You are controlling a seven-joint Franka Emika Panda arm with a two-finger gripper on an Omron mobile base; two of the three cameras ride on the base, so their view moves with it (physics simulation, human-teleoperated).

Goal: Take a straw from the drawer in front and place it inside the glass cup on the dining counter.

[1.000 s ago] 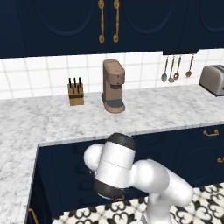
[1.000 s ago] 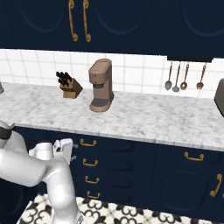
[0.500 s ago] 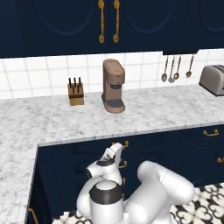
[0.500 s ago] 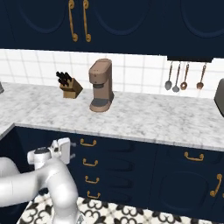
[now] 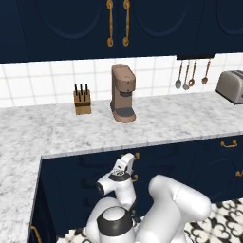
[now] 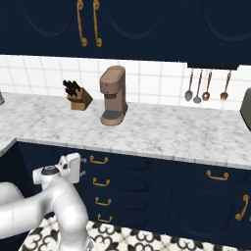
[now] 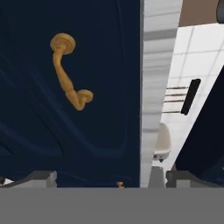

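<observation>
Brass handle (image 7: 70, 72) of the drawer (image 7: 70, 131) now faces my gripper (image 6: 73, 166); arm has swung down, jaws wide, empty.

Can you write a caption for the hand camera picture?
Open gripper faces the closed navy drawer and its brass handle, rolled sideways.
</observation>
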